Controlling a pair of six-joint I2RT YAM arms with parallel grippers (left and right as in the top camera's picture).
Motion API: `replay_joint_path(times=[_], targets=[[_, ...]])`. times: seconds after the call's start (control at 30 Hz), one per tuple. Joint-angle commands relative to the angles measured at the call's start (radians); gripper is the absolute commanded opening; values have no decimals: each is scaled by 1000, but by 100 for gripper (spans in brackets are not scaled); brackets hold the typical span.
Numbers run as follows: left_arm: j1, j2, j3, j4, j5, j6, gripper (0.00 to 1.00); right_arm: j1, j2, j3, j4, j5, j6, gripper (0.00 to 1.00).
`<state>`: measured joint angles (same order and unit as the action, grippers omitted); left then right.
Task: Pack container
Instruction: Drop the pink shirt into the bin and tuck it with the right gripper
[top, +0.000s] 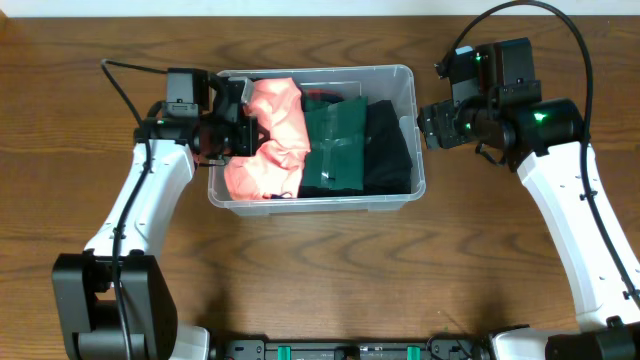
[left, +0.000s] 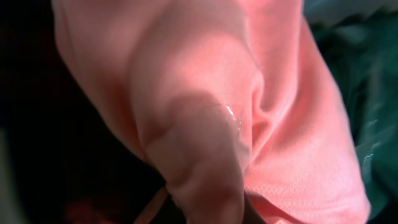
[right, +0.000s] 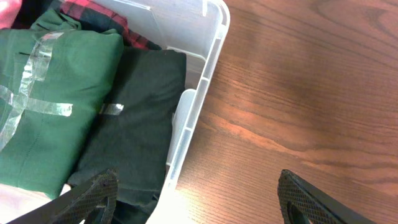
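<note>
The clear plastic container (top: 318, 205) sits mid-table and holds folded clothes. A pink garment (top: 275, 120) lies bunched at its left end, a green one (top: 335, 145) in the middle and a black one (top: 390, 150) on the right. My left gripper (top: 248, 135) reaches over the left wall and is shut on the pink garment (left: 205, 81), which fills the left wrist view and hides the fingers. My right gripper (top: 428, 125) is open and empty. It straddles the right rim (right: 214, 37), one finger over the black garment (right: 137, 124) and one over the table.
A red plaid cloth (top: 322, 97) peeks out at the container's far side, behind the green garment (right: 56, 106). Wooden table (right: 298, 93) lies right of the container. Arm cables trail at the far left and far right.
</note>
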<state>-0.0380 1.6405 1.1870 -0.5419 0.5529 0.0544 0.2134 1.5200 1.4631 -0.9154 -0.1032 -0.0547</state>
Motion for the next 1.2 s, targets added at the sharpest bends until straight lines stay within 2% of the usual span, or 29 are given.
replay_joint_path(times=[0.0,0.07,0.1,0.2,0.27,0.37,0.43,0.57,0.73,0.87,0.97,1.1,1.17], targets=[[27,-8,9,-33,-58,91,6,-10,-20,-2,6,2,13,80],[30,-8,9,-31,-57,91,6,-10,-20,-2,9,2,13,80],[29,-8,11,-29,-58,91,11,-9,-20,-2,11,-2,13,80],[28,-13,35,-35,-56,91,61,-3,-20,-2,21,-49,12,80],[28,-31,60,-56,-56,91,82,10,-20,-2,36,-103,-20,78],[31,-98,111,-101,-61,91,97,53,-20,-2,95,-157,-61,68],[42,-158,129,-109,-93,85,98,98,-20,-2,153,-159,-83,60],[111,-319,130,-121,-286,-39,98,223,0,-2,331,-158,-127,41],[236,-436,130,-210,-461,-181,98,347,106,-2,592,-156,-126,30],[313,-459,130,-277,-460,-218,98,421,264,-2,766,-161,-114,30],[337,-454,127,-316,-460,-229,98,477,418,-2,852,-171,-111,37],[340,-445,126,-332,-460,-229,98,515,592,-2,862,-170,-106,43],[341,-446,126,-332,-460,-229,98,517,620,-2,851,-171,-94,45]])
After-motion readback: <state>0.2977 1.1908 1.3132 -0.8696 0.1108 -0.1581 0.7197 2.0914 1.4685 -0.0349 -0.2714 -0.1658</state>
